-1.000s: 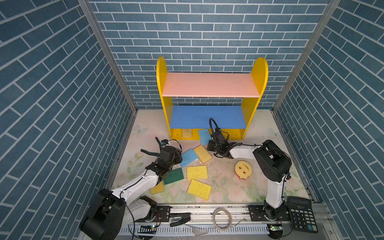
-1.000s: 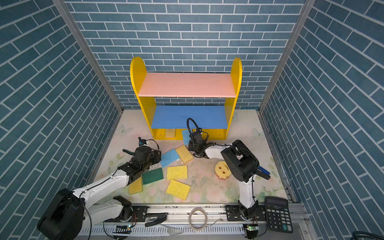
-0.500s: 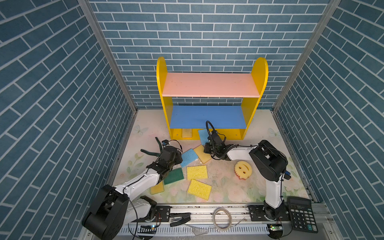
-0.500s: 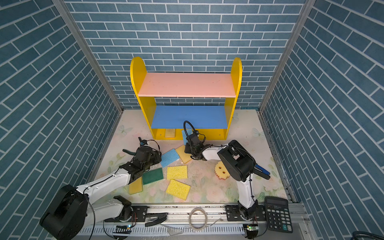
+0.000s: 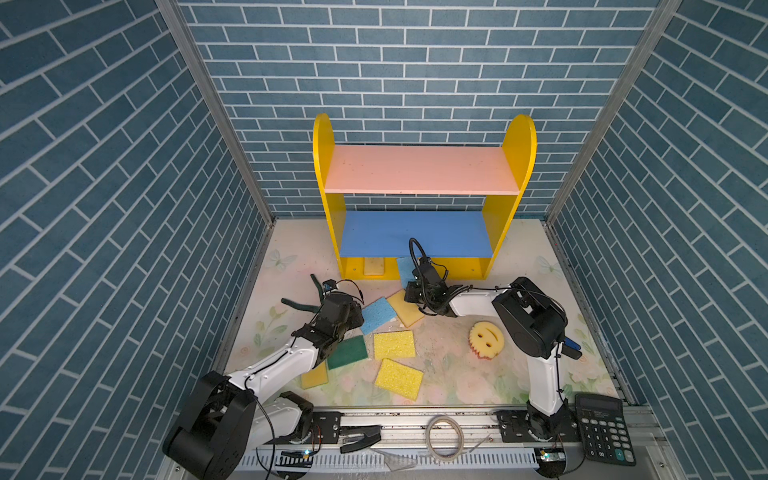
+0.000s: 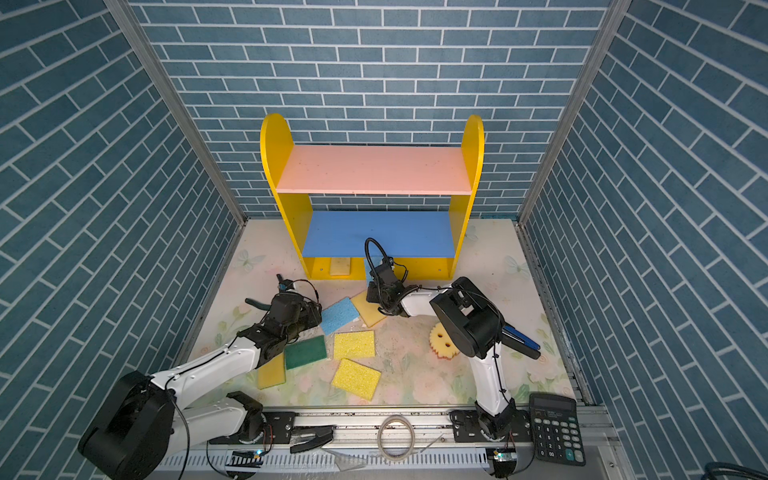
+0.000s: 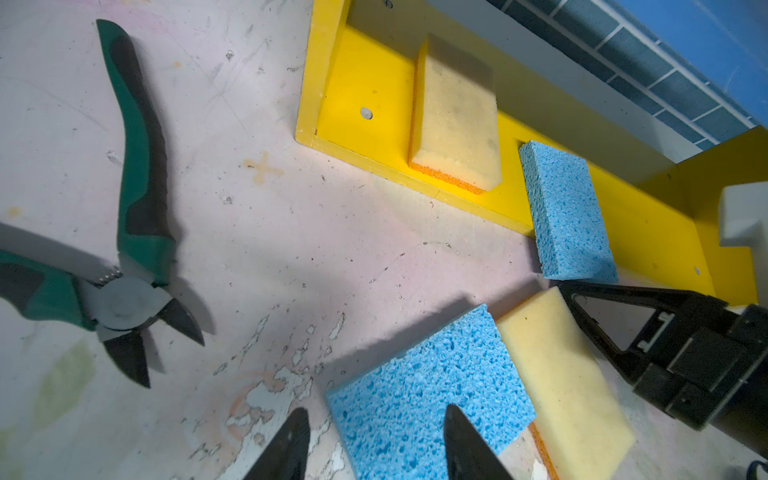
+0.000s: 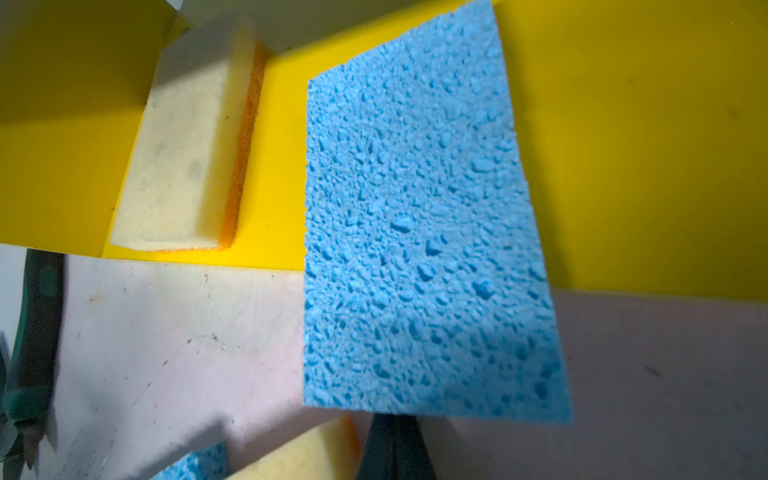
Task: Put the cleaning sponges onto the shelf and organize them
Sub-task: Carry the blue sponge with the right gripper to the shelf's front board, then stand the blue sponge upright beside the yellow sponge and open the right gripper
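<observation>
The shelf (image 5: 419,170) stands at the back wall. A tan sponge (image 7: 457,120) lies on its yellow base (image 7: 365,83). A blue sponge (image 8: 419,232) lies half on that base and half over the floor. My right gripper (image 8: 395,449) is shut, its tips at this sponge's near edge and hidden by it. My left gripper (image 7: 376,436) is open low over a second blue sponge (image 7: 428,395), with a pale yellow sponge (image 7: 569,374) beside it. Two yellow sponges (image 5: 394,345), a green-topped one (image 5: 347,352) and the smiley sponge (image 5: 486,336) lie on the floor.
Green-handled cutters (image 7: 137,166) lie open on the floor left of the shelf. Another yellow sponge (image 5: 314,378) sticks out from under the left arm. A black calculator (image 5: 602,428) and a wire coil (image 5: 444,432) sit on the front rail. Brick walls close three sides.
My right gripper has slid a little to the left along the shelf's front, staying shut at the blue sponge. The left arm has hardly moved.
</observation>
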